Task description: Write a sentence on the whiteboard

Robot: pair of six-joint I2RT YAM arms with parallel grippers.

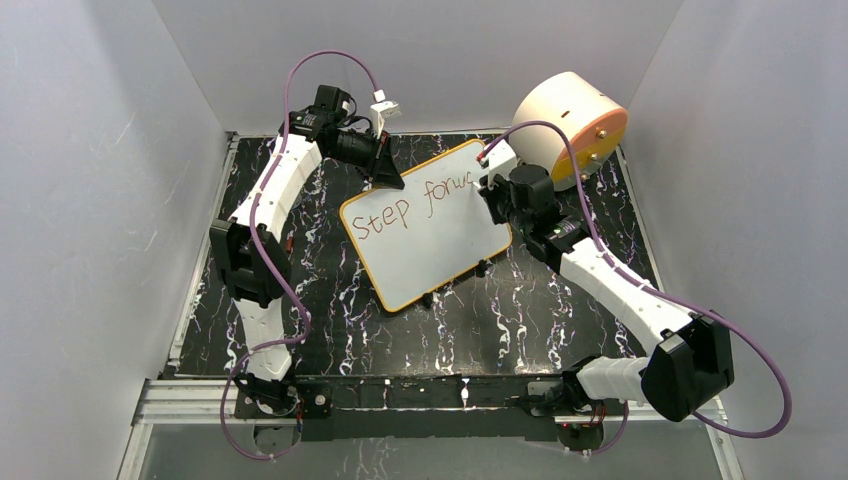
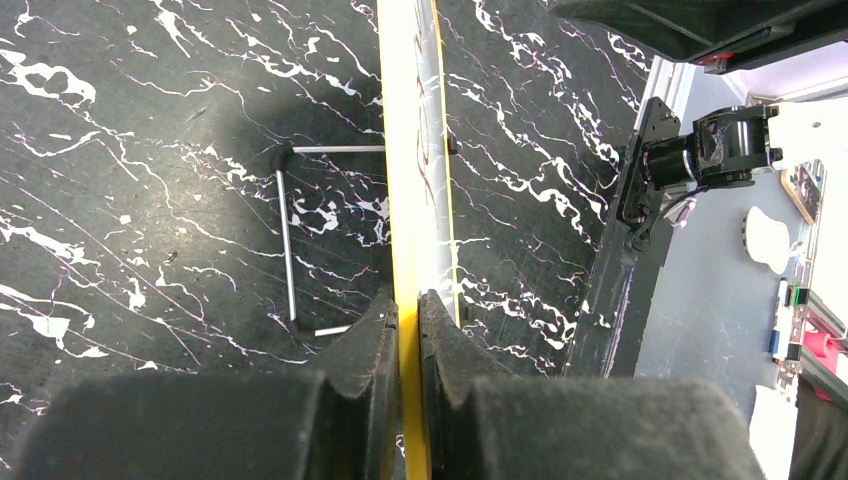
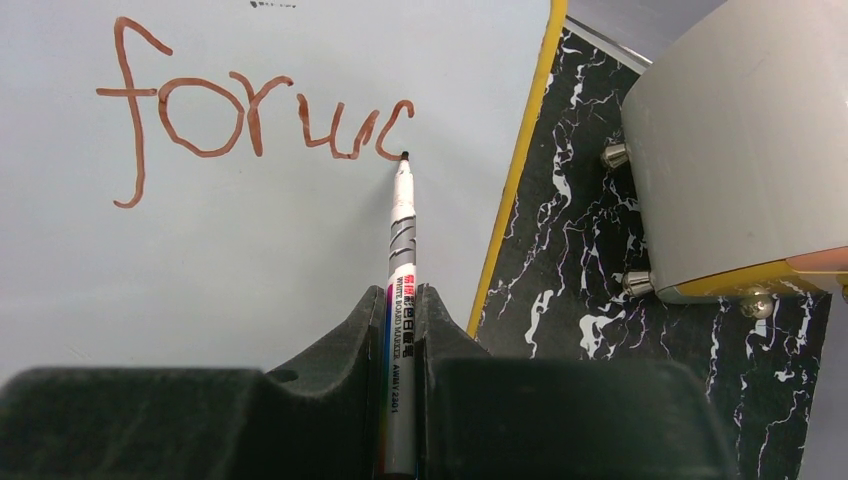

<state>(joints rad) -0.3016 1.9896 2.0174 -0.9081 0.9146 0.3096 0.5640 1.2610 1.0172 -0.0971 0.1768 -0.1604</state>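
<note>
The whiteboard (image 1: pixel 440 240) with its orange-yellow frame lies tilted on the black marbled table. Reddish-brown writing (image 1: pixel 415 205) reads "Step forw" plus the start of another letter. My left gripper (image 1: pixel 388 172) is shut on the board's far-left edge; the left wrist view shows the yellow frame (image 2: pixel 408 200) clamped between the fingers. My right gripper (image 1: pixel 497 195) is shut on a grey whiteboard marker (image 3: pixel 402 300). Its tip (image 3: pixel 404 156) touches the board (image 3: pixel 250 270) at the end of the half-drawn letter after "forw" (image 3: pixel 240 115).
A round peach-and-orange drum (image 1: pixel 570 125) stands at the back right, close to the board's right corner; it also shows in the right wrist view (image 3: pixel 740 140). A thin wire stand (image 2: pixel 290 240) lies under the board. White walls enclose the table.
</note>
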